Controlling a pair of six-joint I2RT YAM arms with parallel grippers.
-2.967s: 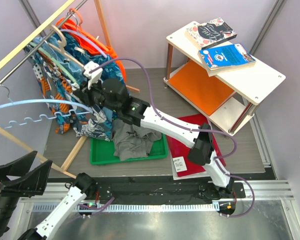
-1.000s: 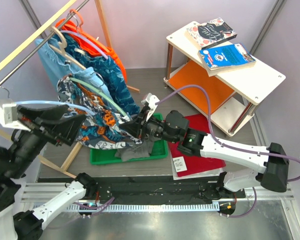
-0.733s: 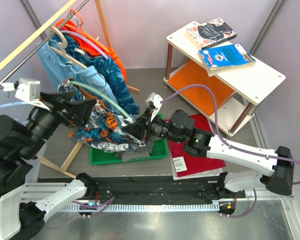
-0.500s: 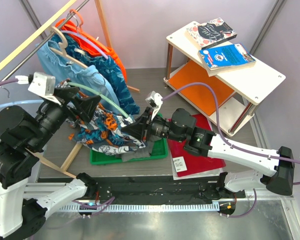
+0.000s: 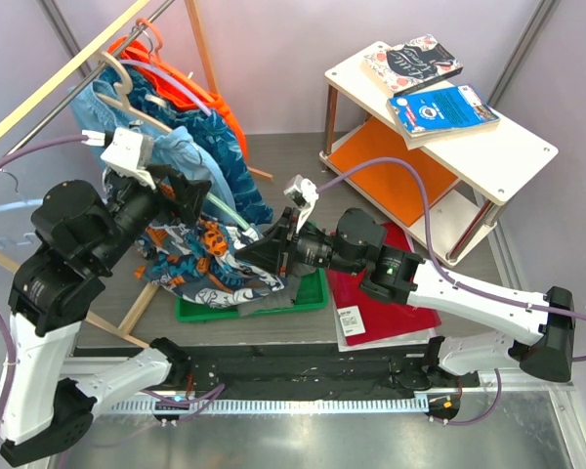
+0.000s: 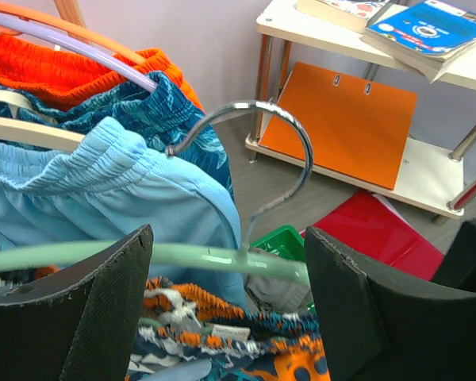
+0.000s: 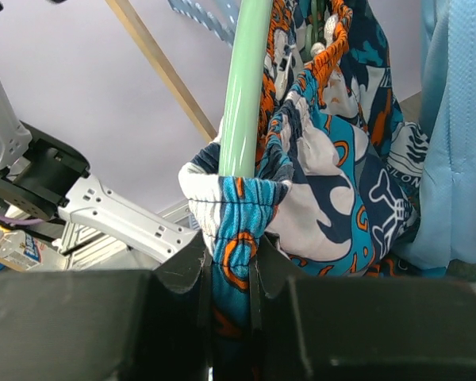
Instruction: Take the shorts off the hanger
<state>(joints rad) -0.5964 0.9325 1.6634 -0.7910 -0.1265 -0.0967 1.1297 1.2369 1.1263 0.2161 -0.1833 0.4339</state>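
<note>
The floral-print shorts (image 5: 203, 272) hang bunched on a pale green hanger (image 5: 238, 217) over the green tray. My right gripper (image 5: 266, 248) is shut on their waistband (image 7: 236, 208), right where it wraps the end of the green hanger (image 7: 246, 87). My left gripper (image 5: 183, 188) is open, its jaws standing either side of the green hanger bar (image 6: 198, 255) just below its metal hook (image 6: 289, 135), not touching it; the floral shorts (image 6: 246, 349) lie below. The grey shorts (image 5: 272, 297) lie in the green tray (image 5: 315, 292).
A wooden clothes rack (image 5: 68, 68) holds light-blue (image 5: 190, 156) and orange (image 5: 181, 73) garments on other hangers. A white side table (image 5: 488, 156) with books stands at the back right. A red folder (image 5: 391, 293) lies on the floor.
My left gripper has swung in from the left and risen to the green hanger. My right gripper came away from the rack, shut on the floral shorts, drawing them right and toward the front.
</note>
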